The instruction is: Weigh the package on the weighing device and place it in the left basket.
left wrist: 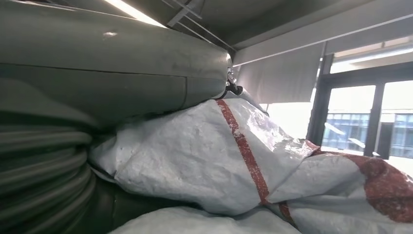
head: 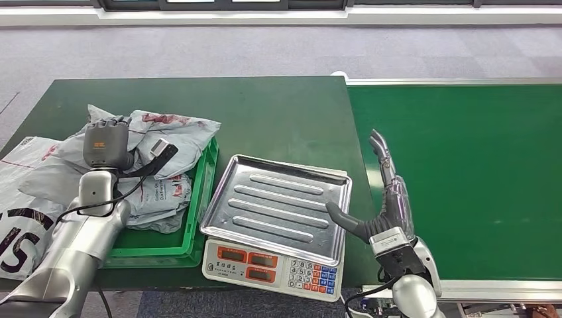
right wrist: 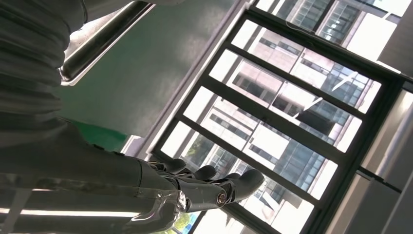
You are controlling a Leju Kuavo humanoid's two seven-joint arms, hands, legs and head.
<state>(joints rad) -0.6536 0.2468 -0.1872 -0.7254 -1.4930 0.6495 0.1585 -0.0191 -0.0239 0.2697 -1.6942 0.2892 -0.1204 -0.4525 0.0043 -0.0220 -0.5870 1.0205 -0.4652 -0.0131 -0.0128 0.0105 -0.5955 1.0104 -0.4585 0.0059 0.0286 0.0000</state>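
I stand before a dark green table [head: 278, 106] that butts against a brighter green conveyor surface [head: 464, 172] on my right, edged along its far and near sides by pale metal rails [head: 457, 81]. Beyond both stretches a grey carpeted floor [head: 199, 50], ending at a white sill [head: 278, 16] beneath dark window frames. My wrist views catch tall dark-framed windows [right wrist: 287, 112] with daylight and neighbouring buildings outside, and a grey ceiling [left wrist: 272, 22] carrying a bright strip light [left wrist: 131, 12].

Crinkled glossy plastic package [head: 173, 136], ribbed shiny metal scale tray [head: 278, 205], smooth green plastic basket [head: 192, 238], matt table [head: 265, 112].
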